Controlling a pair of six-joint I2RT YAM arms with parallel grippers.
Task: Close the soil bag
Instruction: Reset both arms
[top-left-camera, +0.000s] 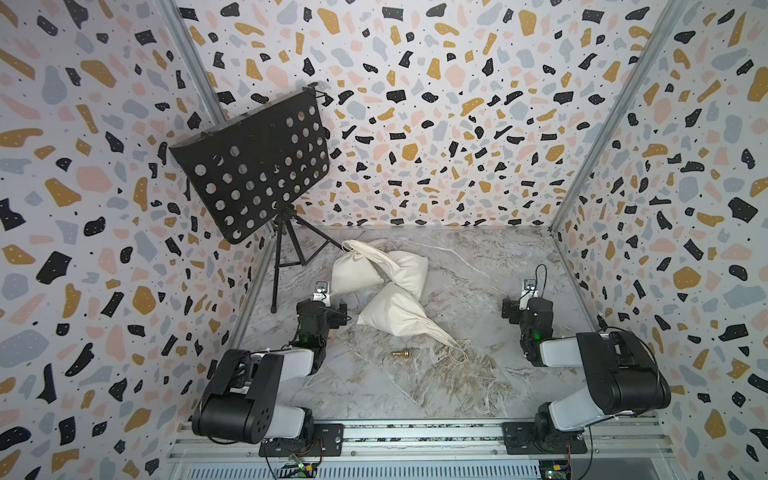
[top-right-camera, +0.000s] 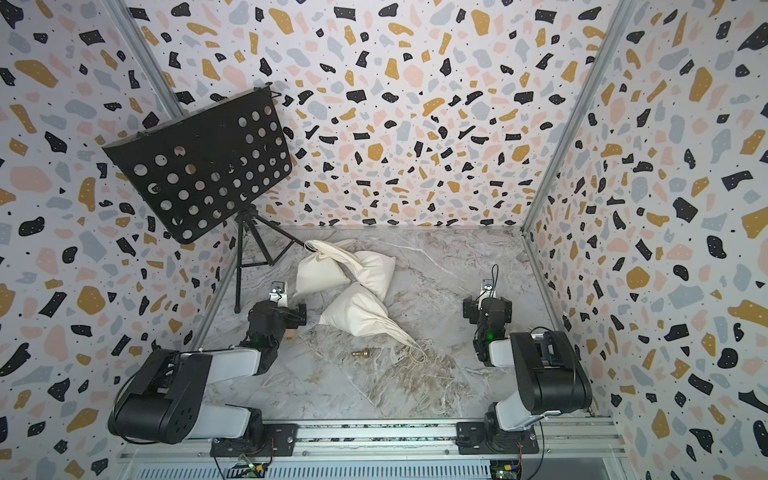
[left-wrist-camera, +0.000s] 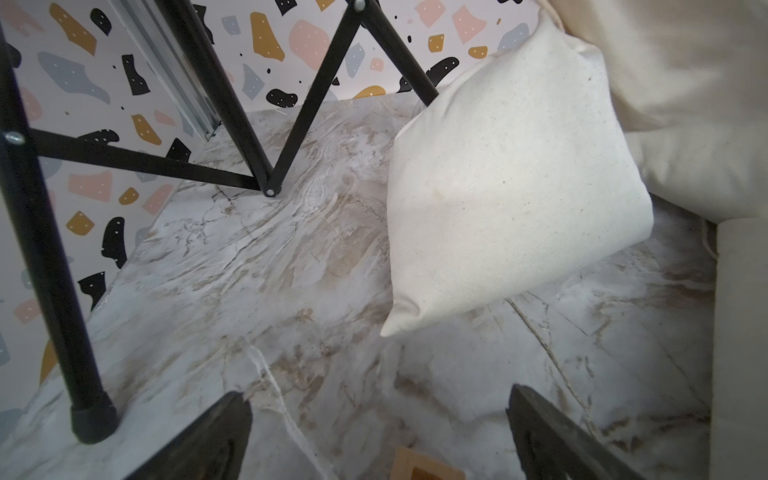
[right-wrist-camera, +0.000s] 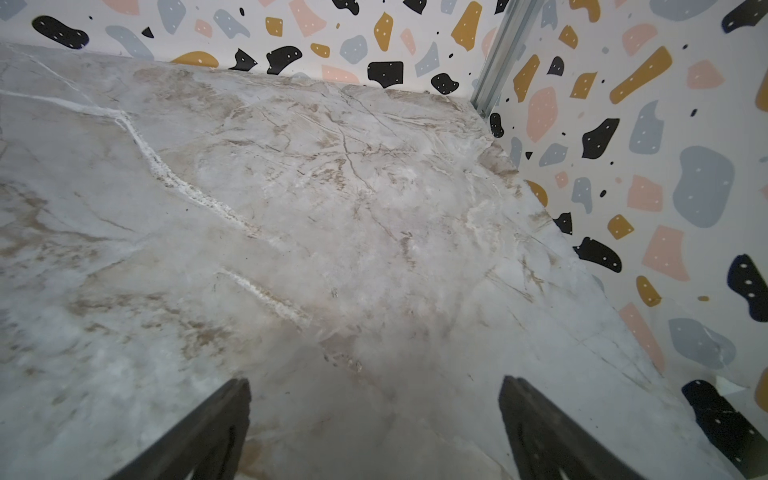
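Soil bag: I take it to be the nearest cream cloth drawstring sack (top-left-camera: 395, 318). It lies on its side in the middle of the marble-patterned counter (top-left-camera: 457, 395) and touches the other cream cloth sacks (top-left-camera: 357, 272) heaped just behind it.
Neck: it is gathered to a narrow point facing mostly right and a little toward the front rail, and its thin white drawstrings (top-left-camera: 457, 349) trail loose on the counter.
Contents: the sacks all look plump and filled, but the cloth hides what is inside and no soil shows anywhere.
Progress: the neck looks mostly pulled in already. Whether it is cinched tight or tied is too small to tell. If it is not, the strings need one firm pull.
Left jaws: these stand spread wide and empty, low over bare counter, with a corner of a far sack (left-wrist-camera: 511, 187) just ahead of them.
Right jaws: these also stand spread wide and empty, over bare counter, well apart from every sack.
Nearby: a small brass fitting (top-left-camera: 401, 353) lies beside the neck. A black perforated music stand on a tripod (top-left-camera: 253, 166) stands in the far left corner.
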